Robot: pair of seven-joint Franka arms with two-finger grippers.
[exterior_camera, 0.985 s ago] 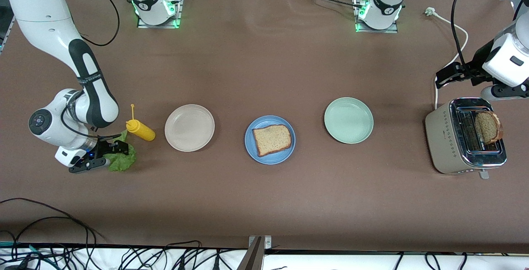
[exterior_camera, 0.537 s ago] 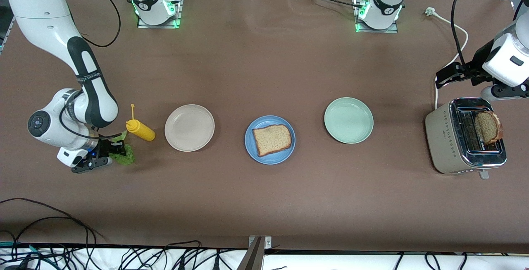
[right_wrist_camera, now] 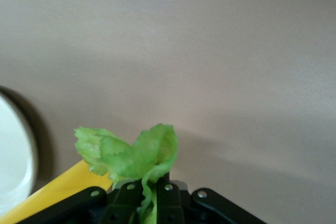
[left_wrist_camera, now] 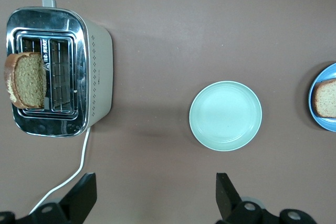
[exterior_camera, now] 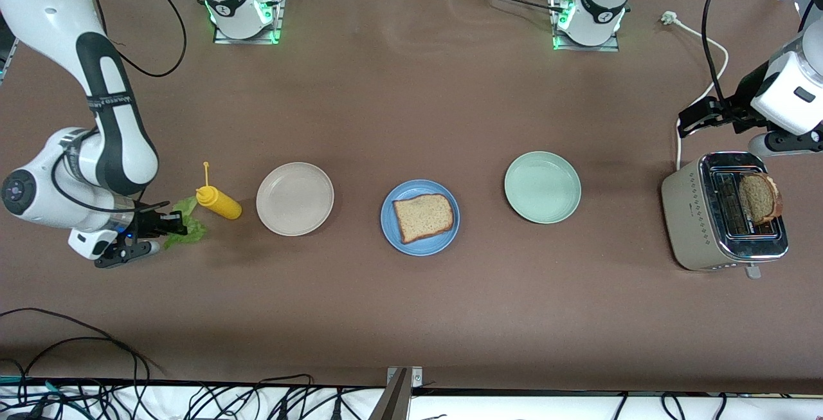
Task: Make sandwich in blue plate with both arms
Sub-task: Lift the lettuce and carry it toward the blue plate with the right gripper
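Note:
The blue plate (exterior_camera: 418,247) lies at mid-table with one brown bread slice (exterior_camera: 423,216) flat on it. A second bread slice (exterior_camera: 759,198) stands in the toaster (exterior_camera: 694,214) at the left arm's end; it also shows in the left wrist view, bread slice (left_wrist_camera: 26,80) upright in a slot. My right gripper (exterior_camera: 172,224) is shut on the ruffled green lettuce leaf (exterior_camera: 189,228), just above the table beside the yellow bottle. The lettuce (right_wrist_camera: 131,153) bunches up out of the right gripper (right_wrist_camera: 149,195). My left gripper (left_wrist_camera: 156,198) hangs open and holds nothing, beside the toaster (left_wrist_camera: 97,72).
A yellow squeeze bottle (exterior_camera: 220,203) lies next to the lettuce. A beige plate (exterior_camera: 294,199) sits between the bottle and the blue plate. A pale green plate (exterior_camera: 542,187) lies between the blue plate and the toaster. The toaster's white cord (exterior_camera: 710,40) trails toward the left arm's base.
My right gripper has shut on the lettuce and lifted it off the table, bunching the leaf; the arm has drawn up and toward its own end. The left arm has not moved.

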